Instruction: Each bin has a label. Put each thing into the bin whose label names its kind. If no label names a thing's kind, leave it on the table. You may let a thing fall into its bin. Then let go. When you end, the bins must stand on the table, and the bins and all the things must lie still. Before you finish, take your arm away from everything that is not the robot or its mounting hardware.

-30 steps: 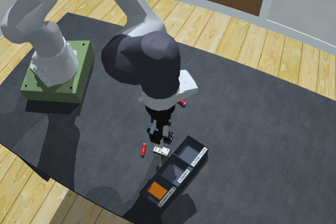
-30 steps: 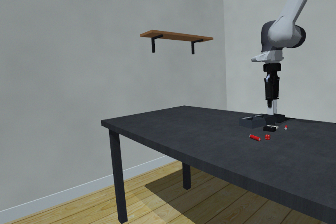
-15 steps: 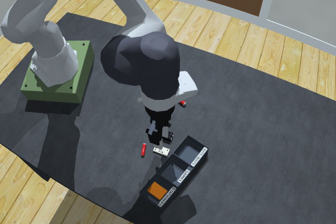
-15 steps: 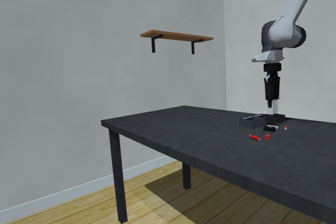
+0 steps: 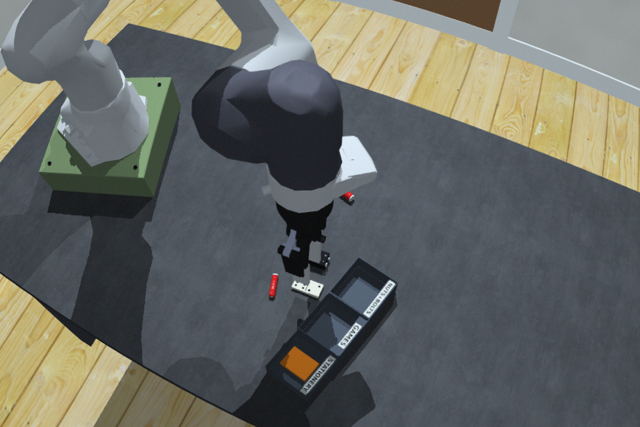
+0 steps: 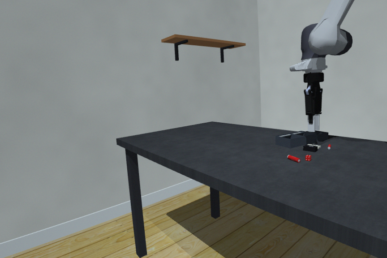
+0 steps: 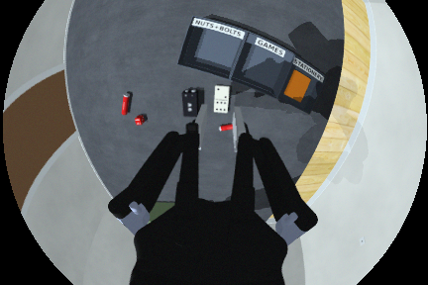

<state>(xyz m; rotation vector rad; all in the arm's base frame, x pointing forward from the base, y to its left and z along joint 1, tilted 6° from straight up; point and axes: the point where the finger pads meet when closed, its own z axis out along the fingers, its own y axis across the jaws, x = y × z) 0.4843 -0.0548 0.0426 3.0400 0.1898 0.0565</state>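
Top view: the orange pad (image 5: 299,363) (image 7: 297,85) lies inside the STATIONERY compartment of the bins (image 5: 345,347) (image 6: 290,141) (image 7: 231,71), at the lower middle of the frame, presumably because it counts as stationery. The GAMES and NUTS+BOLTS compartments hold nothing visible. The tool (image 5: 310,271) (image 6: 313,130) (image 7: 220,114) is partly open and grips nothing; bare space shows between its fingers in the wrist view.

On the worktop (image 5: 491,256) (image 6: 218,148) (image 7: 149,29), the white domino (image 5: 312,290) (image 6: 317,146) (image 7: 222,94) lies near the bins, with the black block (image 5: 322,261) (image 6: 310,148) (image 7: 190,105) beside it. The red die (image 6: 308,157) (image 7: 140,120) sits at left in the wrist view. Domino and die belong in GAMES, but the black block looks like a 9V battery and should stay out. The near red cylinder (image 5: 273,285) (image 6: 329,146) (image 7: 226,127) and far red cylinder (image 5: 347,196) (image 6: 293,158) (image 7: 126,104) look like batteries; no label fits, so they should stay out.

From the top, the arm hides the die and part of the far cylinder. In the wrist view a finger cuts off the near cylinder. In the exterior view, the compartments' insides are unreadable, and the white domino is mostly behind the black block.
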